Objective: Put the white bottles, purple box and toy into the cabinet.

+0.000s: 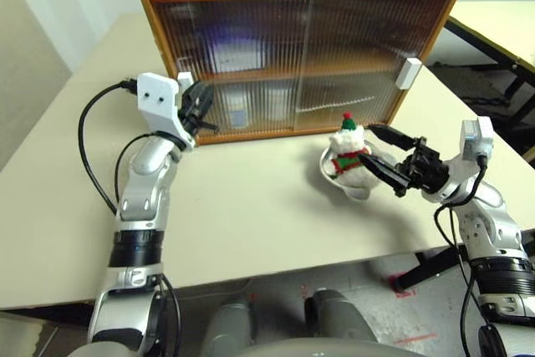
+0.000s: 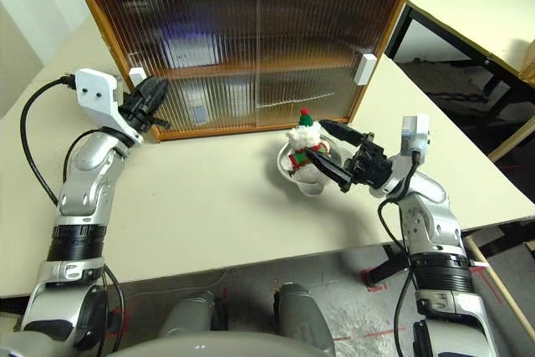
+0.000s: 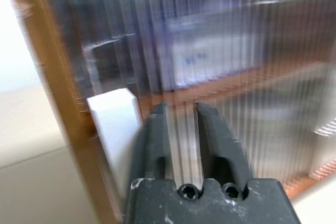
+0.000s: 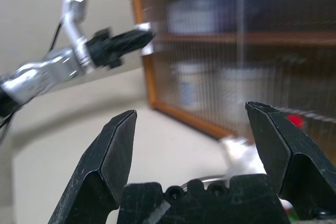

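Head views, cabinet: the cabinet (image 1: 292, 48) stands at the far side of the tabletop (image 1: 251, 206), both ribbed sliding doors drawn shut.
Head views, stored things: behind the ribbed panels the purple box (image 1: 236, 54) shows as a blurred lilac shape on the upper shelf, and one white bottle (image 1: 236, 110) as a pale shape on the lower shelf; a second bottle cannot be made out for sure.
Head views, toy: the toy (image 1: 348, 156) sits upright in a shiny bowl (image 2: 303, 180) on the tabletop, just in front of the cabinet's right half.
Head views, left gripper: the left gripper (image 1: 197, 106) hangs at the cabinet's lower left corner, just beside the white handle (image 1: 185, 83) of the left door; its fingers stand slightly apart and pinch nothing.
Head views, right gripper: the right gripper (image 1: 378, 153) has its fingers spread wide, just to the right of the toy, one fingertip above and one close to the toy's side; whether it touches cannot be told.
Left wrist view: the left gripper's fingers (image 3: 212, 135) stand with a narrow gap, next to the white handle and facing the ribbed door.
Right wrist view: the two fingers (image 4: 118, 150) are spread wide and empty, with the toy's white fluff low between them and the cabinet beyond.
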You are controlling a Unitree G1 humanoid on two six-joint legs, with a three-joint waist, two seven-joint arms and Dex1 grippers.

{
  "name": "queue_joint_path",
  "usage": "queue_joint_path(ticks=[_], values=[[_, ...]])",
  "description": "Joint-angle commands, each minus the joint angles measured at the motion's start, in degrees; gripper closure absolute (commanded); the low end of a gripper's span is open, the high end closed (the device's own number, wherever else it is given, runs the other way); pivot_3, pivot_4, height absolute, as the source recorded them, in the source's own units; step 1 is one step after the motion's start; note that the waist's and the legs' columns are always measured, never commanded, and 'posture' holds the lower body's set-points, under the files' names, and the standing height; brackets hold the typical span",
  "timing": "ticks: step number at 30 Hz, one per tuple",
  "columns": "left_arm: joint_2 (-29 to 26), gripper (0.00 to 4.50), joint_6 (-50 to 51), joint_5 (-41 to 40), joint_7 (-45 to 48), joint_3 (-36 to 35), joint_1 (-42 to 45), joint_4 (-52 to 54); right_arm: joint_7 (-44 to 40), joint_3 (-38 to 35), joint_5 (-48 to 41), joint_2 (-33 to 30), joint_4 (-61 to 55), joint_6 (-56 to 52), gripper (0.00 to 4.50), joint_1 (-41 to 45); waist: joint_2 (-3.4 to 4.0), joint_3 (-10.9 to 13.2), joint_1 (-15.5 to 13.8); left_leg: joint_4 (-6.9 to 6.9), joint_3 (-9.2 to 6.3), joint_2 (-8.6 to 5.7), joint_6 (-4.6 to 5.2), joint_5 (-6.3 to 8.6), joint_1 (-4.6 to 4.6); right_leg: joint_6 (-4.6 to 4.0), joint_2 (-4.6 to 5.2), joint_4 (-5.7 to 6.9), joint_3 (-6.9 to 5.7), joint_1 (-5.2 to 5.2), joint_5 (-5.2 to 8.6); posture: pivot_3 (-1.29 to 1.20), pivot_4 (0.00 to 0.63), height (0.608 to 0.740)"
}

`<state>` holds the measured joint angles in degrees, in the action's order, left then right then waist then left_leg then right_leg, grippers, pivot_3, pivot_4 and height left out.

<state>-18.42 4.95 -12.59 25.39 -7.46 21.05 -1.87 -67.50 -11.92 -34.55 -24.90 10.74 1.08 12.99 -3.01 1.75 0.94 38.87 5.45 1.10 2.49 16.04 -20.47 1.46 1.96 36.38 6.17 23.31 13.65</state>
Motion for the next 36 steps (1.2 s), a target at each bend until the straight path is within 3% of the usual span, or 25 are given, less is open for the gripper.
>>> queue_joint_path(ticks=[1,6,13,24,36], values=[[-1.6,2.01,-2.8,-7.0,12.1,1.3,-4.5,2.3,0.7,-3.1,-1.1,-1.9,1.9,-0.2,0.0,1.0,-0.01,0.0,-0.5,0.0,0.0,0.0,0.0,0.0,-0.03,-0.08,0.04,-0.01,-0.02,0.01,0.04,0.12,0.0,0.74],[-5.3,0.08,-2.0,-13.7,24.2,0.4,-10.2,2.0,3.8,-7.5,-1.0,-3.6,5.9,0.9,1.68,3.3,0.0,0.0,-1.0,-0.29,-0.07,0.0,-0.04,0.03,-0.17,-0.24,0.17,-0.29,-0.22,0.07,0.19,0.12,0.0,0.74],[-7.4,0.0,-2.0,-17.9,32.4,-0.3,-13.6,0.9,9.5,-10.2,1.1,-4.9,12.2,1.3,4.45,8.5,0.05,0.0,-1.8,-0.77,-0.07,0.01,-0.03,0.02,-0.13,-0.3,0.17,-0.56,-0.24,0.08,0.22,0.12,0.0,0.74],[-6.7,0.0,-3.3,-16.0,35.2,2.5,-16.6,1.3,19.6,-12.2,7.6,-9.0,28.8,9.5,4.48,17.5,0.08,0.0,-1.9,-0.79,-0.07,-0.01,-0.01,0.01,-0.15,-0.3,0.33,-0.59,-0.27,0.05,0.23,0.13,0.0,0.74],[-5.7,0.0,-4.3,-16.0,34.9,3.5,-14.3,-0.6,29.6,-9.1,12.0,-7.7,27.3,6.2,4.48,22.2,0.13,0.0,-1.7,-0.79,-0.08,0.01,0.1,-0.05,-0.14,-0.29,0.32,-0.58,-0.24,0.05,0.22,0.13,0.0,0.74]])
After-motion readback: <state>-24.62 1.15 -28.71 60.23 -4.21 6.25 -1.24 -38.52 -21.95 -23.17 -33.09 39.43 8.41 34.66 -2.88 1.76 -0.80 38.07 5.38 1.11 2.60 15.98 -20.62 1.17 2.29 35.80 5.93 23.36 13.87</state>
